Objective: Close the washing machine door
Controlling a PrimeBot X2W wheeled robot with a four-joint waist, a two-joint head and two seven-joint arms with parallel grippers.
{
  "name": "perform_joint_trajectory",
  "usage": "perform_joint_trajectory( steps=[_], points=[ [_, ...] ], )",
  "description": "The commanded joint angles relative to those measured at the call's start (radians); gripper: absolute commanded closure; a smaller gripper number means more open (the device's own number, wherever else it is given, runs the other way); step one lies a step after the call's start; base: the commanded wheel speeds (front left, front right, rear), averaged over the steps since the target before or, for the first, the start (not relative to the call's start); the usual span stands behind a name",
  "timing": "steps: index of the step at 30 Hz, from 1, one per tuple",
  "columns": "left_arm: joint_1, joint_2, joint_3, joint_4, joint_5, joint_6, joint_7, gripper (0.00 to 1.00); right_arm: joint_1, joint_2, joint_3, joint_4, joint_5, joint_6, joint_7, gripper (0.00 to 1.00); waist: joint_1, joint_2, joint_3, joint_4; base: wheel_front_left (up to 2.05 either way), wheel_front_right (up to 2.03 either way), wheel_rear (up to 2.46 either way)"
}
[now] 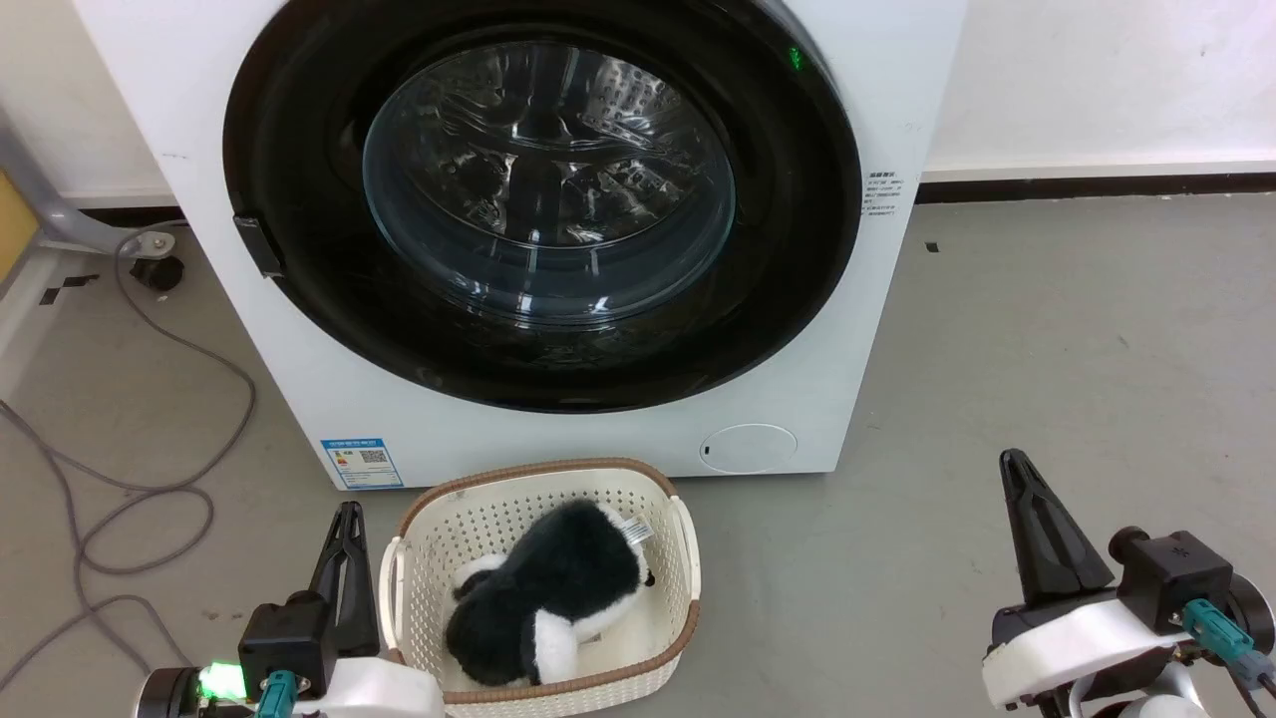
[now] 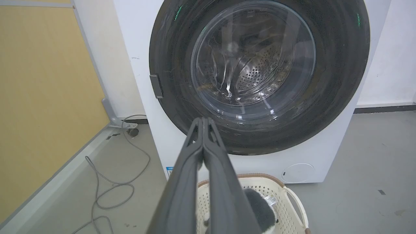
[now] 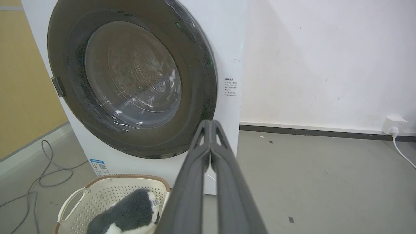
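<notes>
Washing machine door (image 1: 543,199) lies flat against the front of the washing machine (image 1: 558,444). Its glossy black ring covers most of the white face, and the steel drum shows through the clear glass bowl at its centre. A small black hinge tab (image 1: 259,244) sits at 9 o'clock on the ring, and a green light (image 1: 795,58) glows near 2 o'clock. Low on the machine's front, a blue label (image 1: 361,463) is at 7 o'clock of the door and a round flap (image 1: 748,448) at 5 o'clock.

On the floor (image 1: 1047,329) just in front stands a cream basket (image 1: 429,538) with a brown rim, holding a black-and-white plush toy (image 1: 548,598). The left gripper (image 1: 349,511) is just beside the basket at its 9 o'clock, fingers pressed together and holding nothing. The right gripper (image 1: 1012,461) is well apart at the basket's 3 o'clock, likewise closed and empty. Neither touches the door. A grey cable (image 1: 251,394) loops on the floor at 9 o'clock of the machine.
</notes>
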Motion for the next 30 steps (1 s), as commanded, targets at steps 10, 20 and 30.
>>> perform_joint_trajectory(
  steps=[10, 20, 30],
  points=[
    [-0.016, -0.008, 0.01, -0.007, 0.01, -0.025, 0.026, 1.0, 0.025, 0.003, 0.005, -0.023, -0.018, 0.0, 0.027, 1.0, 0.0, 0.0, 0.0, 0.009, 0.0, 0.0, 0.0],
    [-0.019, -0.012, 0.015, -0.009, 0.012, -0.04, 0.045, 1.0, 0.03, 0.004, 0.007, -0.034, -0.024, 0.0, 0.045, 1.0, 0.0, 0.0, 0.001, 0.016, 0.0, 0.0, 0.0],
    [-0.023, -0.017, 0.021, -0.011, 0.014, -0.056, 0.065, 1.0, 0.035, 0.004, 0.009, -0.046, -0.031, -0.001, 0.066, 1.0, 0.0, 0.0, 0.001, 0.023, 0.0, 0.0, 0.0]
  ],
)
